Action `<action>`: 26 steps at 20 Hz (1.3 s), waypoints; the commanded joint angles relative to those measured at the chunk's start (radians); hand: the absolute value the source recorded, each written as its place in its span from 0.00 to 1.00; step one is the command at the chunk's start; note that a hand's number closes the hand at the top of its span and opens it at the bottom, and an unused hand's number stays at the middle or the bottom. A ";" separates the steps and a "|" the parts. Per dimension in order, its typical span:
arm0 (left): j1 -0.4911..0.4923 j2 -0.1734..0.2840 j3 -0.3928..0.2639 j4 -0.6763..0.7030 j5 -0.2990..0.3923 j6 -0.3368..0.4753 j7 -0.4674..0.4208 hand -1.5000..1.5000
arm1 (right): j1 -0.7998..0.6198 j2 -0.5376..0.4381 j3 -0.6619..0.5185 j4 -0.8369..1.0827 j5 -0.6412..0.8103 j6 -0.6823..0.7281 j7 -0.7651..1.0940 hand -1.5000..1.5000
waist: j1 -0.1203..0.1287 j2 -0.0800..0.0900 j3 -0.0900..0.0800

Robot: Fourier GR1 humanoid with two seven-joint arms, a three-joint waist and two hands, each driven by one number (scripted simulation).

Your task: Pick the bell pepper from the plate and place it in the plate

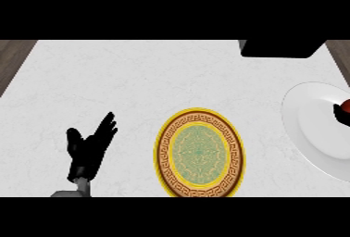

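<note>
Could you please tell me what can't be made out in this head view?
- Right hand: only dark fingers show at the right edge; open or shut unclear.
- Bell pepper: a red sliver, cut off by that edge.
- White plate: right part cropped.

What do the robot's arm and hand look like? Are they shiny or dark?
Only one shows clearly: the left hand is all black, matte rather than shiny, with slim fingers and a separate thumb. Below it, a short stretch of grey forearm runs to the view's lower edge. No cables, markings or sleeves are visible. At the right edge, a small dark shape sits over the white plate; too little shows to describe it.
</note>
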 commanded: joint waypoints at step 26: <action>0.046 -0.021 0.001 -0.045 -0.007 0.025 0.032 0.50 | 0.018 -0.108 -0.395 0.414 -0.514 0.753 -0.732 0.00 | -0.029 -0.011 -0.003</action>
